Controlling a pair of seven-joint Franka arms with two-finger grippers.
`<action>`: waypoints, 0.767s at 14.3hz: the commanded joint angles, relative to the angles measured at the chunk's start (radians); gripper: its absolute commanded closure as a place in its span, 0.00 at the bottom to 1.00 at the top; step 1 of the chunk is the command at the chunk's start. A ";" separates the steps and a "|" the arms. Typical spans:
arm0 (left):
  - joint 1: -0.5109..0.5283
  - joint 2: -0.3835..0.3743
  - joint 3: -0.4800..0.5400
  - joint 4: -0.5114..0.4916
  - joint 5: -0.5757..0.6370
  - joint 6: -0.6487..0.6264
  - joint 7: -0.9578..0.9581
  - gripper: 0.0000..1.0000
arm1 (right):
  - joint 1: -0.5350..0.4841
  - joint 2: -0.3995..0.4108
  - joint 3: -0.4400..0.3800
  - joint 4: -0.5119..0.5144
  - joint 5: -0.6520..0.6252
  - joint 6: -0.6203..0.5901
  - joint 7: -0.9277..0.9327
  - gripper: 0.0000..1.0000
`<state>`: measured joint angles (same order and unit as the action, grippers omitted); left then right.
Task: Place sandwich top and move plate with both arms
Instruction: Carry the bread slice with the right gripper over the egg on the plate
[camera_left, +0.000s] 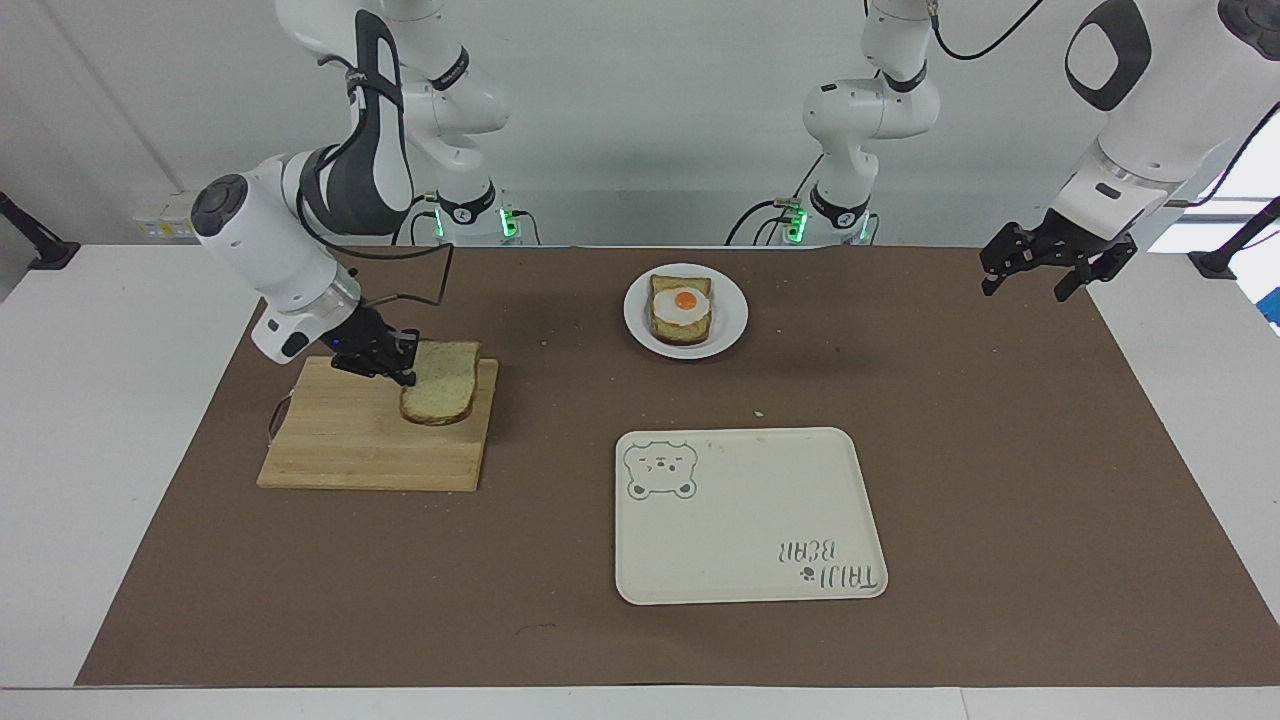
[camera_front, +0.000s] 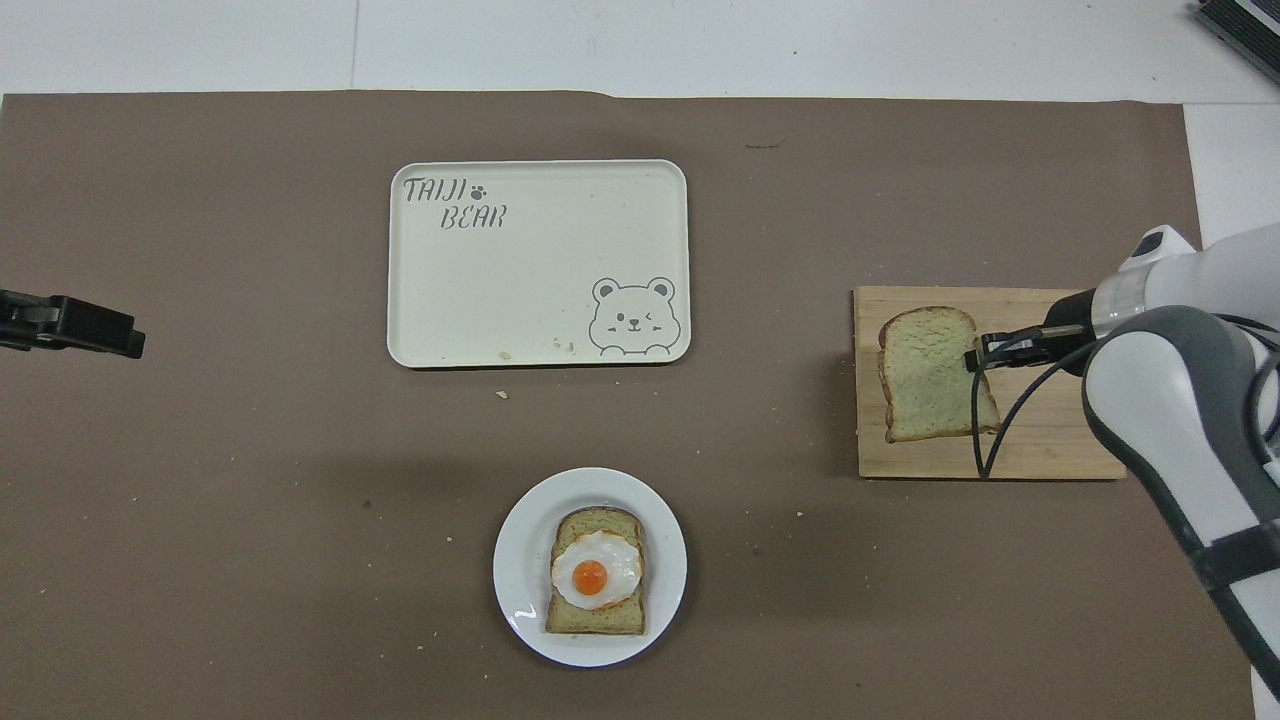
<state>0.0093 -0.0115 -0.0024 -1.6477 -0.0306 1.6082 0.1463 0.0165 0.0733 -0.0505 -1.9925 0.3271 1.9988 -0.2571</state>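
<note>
Gripping sandwich top (camera_left: 440, 394) by one edge, right gripper (camera_left: 397, 366) pinched shut on it, slice lifted over cutting board (camera_left: 345, 450). Plate (camera_left: 731, 325) with egg toast (camera_left: 682, 309) well apart from board, toward left arm's end. Risk imo: edge pinch, floppy bread could sag, tear or slip mid-carry. Right arm bent low, wrist tilted. Left gripper (camera_left: 1040, 265) waits, fingers spread, holding nothing.

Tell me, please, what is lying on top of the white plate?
On the plate lies one bread slice with a fried egg on it. The egg covers the slice's middle; the plate's centre under the bread is hidden.
</note>
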 joint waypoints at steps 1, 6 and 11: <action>0.014 0.004 -0.008 0.014 0.006 -0.011 -0.007 0.00 | 0.086 -0.003 0.001 0.000 0.053 -0.011 0.089 1.00; 0.014 0.004 -0.008 0.014 0.006 -0.011 -0.007 0.00 | 0.259 0.006 0.001 -0.006 0.116 0.006 0.240 1.00; 0.014 0.004 -0.008 0.014 0.006 -0.011 -0.007 0.00 | 0.469 0.042 0.001 -0.008 0.133 0.107 0.401 1.00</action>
<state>0.0093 -0.0115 -0.0024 -1.6477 -0.0306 1.6082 0.1463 0.4223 0.1033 -0.0446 -1.9963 0.4333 2.0628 0.0804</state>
